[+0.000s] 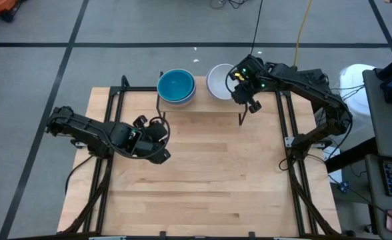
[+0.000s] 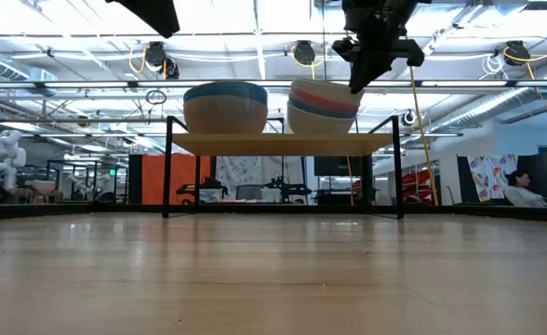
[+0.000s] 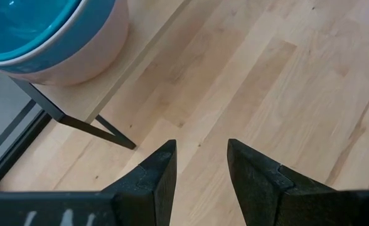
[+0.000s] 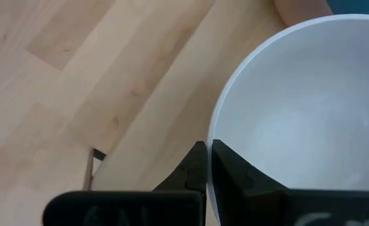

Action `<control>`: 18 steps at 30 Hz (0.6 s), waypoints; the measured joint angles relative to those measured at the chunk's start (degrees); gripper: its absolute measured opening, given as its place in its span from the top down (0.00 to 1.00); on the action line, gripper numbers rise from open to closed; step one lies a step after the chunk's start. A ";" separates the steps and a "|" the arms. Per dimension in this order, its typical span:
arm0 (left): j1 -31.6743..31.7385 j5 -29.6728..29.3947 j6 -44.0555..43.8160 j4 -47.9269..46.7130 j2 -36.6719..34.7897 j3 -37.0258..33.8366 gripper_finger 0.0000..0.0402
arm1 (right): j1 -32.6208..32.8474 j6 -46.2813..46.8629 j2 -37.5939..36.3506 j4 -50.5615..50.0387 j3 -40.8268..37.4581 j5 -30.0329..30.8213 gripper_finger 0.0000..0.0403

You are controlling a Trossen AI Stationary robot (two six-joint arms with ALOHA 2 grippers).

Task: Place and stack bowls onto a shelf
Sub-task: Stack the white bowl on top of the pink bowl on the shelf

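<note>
The right gripper (image 1: 245, 79) hangs over the right end of the shelf (image 2: 283, 143), its fingers pressed fully together with the thin rim of the white bowl (image 4: 304, 119) seemingly pinched between them. That bowl tops a stack (image 2: 325, 107) of nested bowls, mouths up, showing cream, blue and orange-pink bands from the side. Just left of it on the same board sits a second stack topped by a glossy teal bowl (image 1: 176, 85), also mouth up, cream below. The shelf is a light-wood plank on thin black metal legs, its long axis running left to right along the table's far edge. The left gripper (image 3: 200, 169) waits nearer, above bare tabletop (image 1: 203, 180), fingers parted and empty. The table is pale jointed wood; beyond it lies grey floor and a workshop with overhead lights.
</note>
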 joint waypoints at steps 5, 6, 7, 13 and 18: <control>0.00 0.07 0.00 -0.39 0.00 0.00 0.63 | 1.00 0.14 -1.19 -1.60 0.00 -0.01 1.00; 0.00 0.09 -0.02 -0.65 0.00 0.00 0.63 | 1.11 0.14 -1.58 -1.85 0.00 -0.02 1.00; 0.00 0.09 -0.02 -0.89 0.00 0.00 0.63 | 1.24 0.17 -2.00 -2.05 0.00 -0.03 1.00; 0.00 0.09 -0.02 -1.78 -0.02 0.00 0.63 | 1.41 0.77 -4.26 -2.11 0.00 -0.04 1.00; 0.00 0.09 -0.04 -2.34 -0.02 0.00 0.63 | 1.41 0.27 -4.26 -1.83 0.00 0.00 1.00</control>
